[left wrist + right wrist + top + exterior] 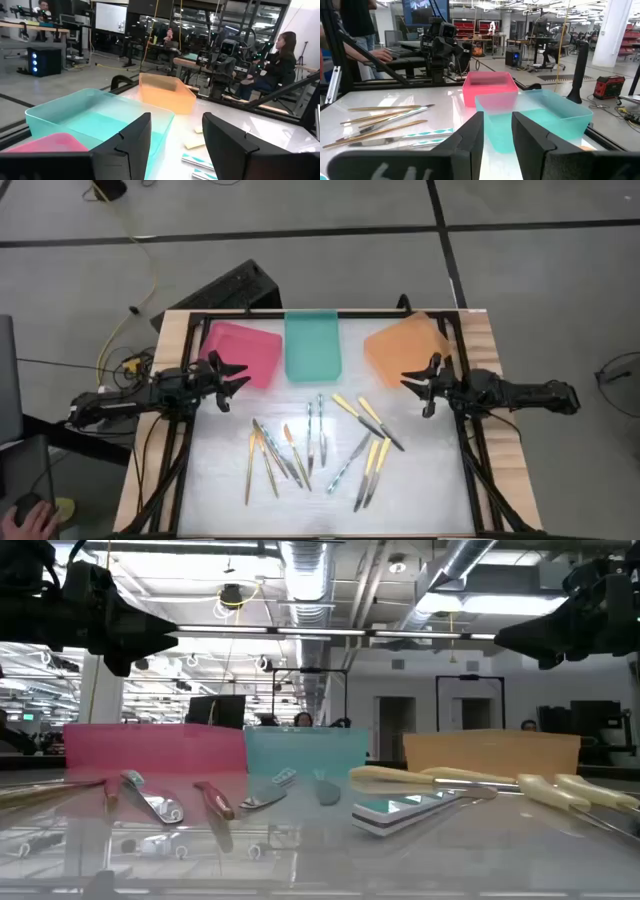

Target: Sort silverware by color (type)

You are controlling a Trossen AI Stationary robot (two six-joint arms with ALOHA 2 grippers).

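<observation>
The slim silverware [315, 448], metal-ended utensils with pale yellow, teal-blue and orange-tan handles, lies scattered flat on the near and middle part of the pale, glossy worktop [420, 500], none of it inside a tray. In the high view a fan of tan and yellow-handled pieces [265, 460] lies toward the left arm's side, two teal-handled pieces [315, 432] lie near the middle, and several yellow-handled pieces [372, 465] with one more teal one lie toward the right arm's side. In the low view the utensils rest against the worktop, the yellow handles [440, 778] showing on the right.

Farther back, both arms hang above the worktop, apart from the utensils. The left gripper [232, 377] hovers just in front of the pink tray, its fingers [131, 145] spread apart and holding nothing. The right gripper [418, 383] hovers beside the near edge of the orange tray, its fingers [470, 137] parted by a smaller gap and also empty.

At the far edge of the worktop three plastic trays stand in a row: a pink rectangular tray [245, 352] on the left, a translucent teal tray [312, 345] in the middle, and an orange tray [405, 345] on the right. No utensil shows inside any of them.

Beyond the worktop, people sit at desks in the room.
</observation>
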